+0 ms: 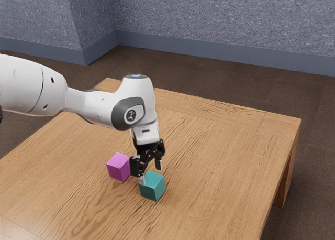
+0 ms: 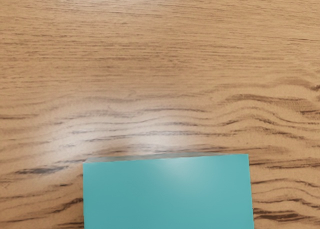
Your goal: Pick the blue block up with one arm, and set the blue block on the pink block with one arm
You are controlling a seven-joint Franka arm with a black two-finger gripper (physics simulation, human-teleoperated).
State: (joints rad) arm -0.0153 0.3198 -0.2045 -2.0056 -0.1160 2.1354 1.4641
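Observation:
The blue block (image 1: 153,186), a teal cube, rests on the wooden table (image 1: 225,145) toward the near side. The pink block (image 1: 119,166) stands on the table just beside it, toward the exterior view's left, with a small gap between them. My gripper (image 1: 148,173) hangs straight down right over the blue block's back upper edge, its black fingers (image 1: 136,168) spread and open, holding nothing. In the wrist view the blue block (image 2: 167,191) lies flat on the wood directly under the hand.
The arm comes in from the exterior view's left over the table. Bare wood extends to the exterior view's right as far as the table's edge (image 1: 285,161). Dark floor and a grey wall lie beyond.

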